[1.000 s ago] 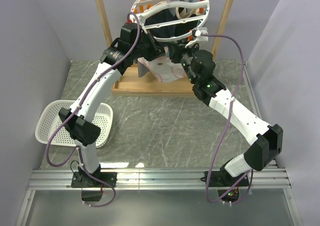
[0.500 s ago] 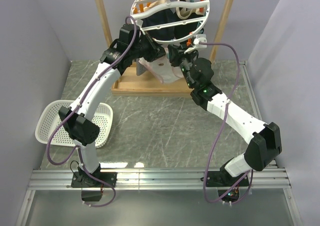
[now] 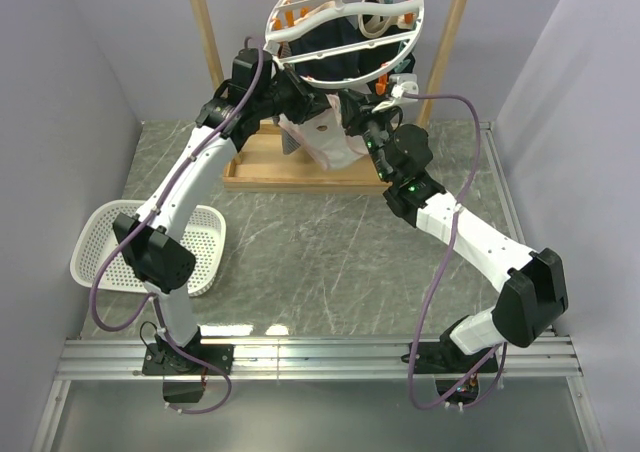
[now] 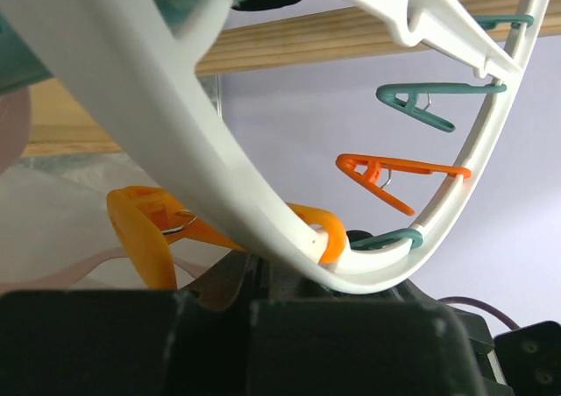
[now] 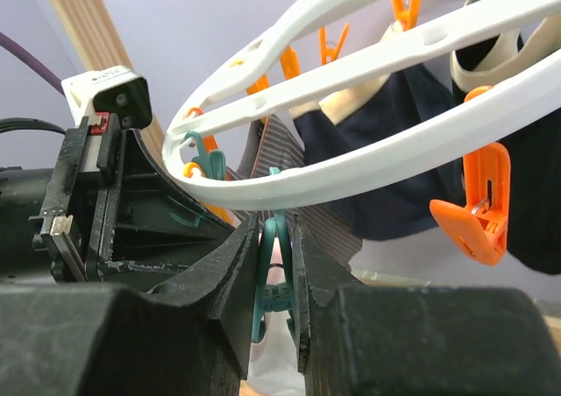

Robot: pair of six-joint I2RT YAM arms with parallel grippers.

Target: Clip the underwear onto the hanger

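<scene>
The white oval hanger [image 3: 345, 22] hangs from the rack's top bar, tilted. The underwear [image 3: 325, 144], white with pink trim, dangles just below its near rim, with my left gripper [image 3: 303, 102] shut on its upper edge. In the left wrist view the hanger rim [image 4: 219, 177] crosses right over my left gripper [image 4: 259, 273], with an orange clip [image 4: 149, 238] and the pale underwear [image 4: 44, 229] beside it. My right gripper [image 5: 273, 229] is shut on a teal clip [image 5: 279, 278] hanging from the hanger rim [image 5: 351, 181]; the underwear [image 5: 272, 374] shows below it.
A wooden frame rack [image 3: 212, 47] with a flat base [image 3: 262, 170] carries the hanger. Dark garments [image 3: 335, 57] and a grey striped cloth [image 5: 329, 225] hang from other clips. Orange clip [image 5: 473, 212] dangles at right. A white basket [image 3: 105, 252] sits at front left.
Both grippers have stayed by the hanger's near rim, the left one carrying the underwear. The right gripper barely moved, and the hanger shifted slightly.
</scene>
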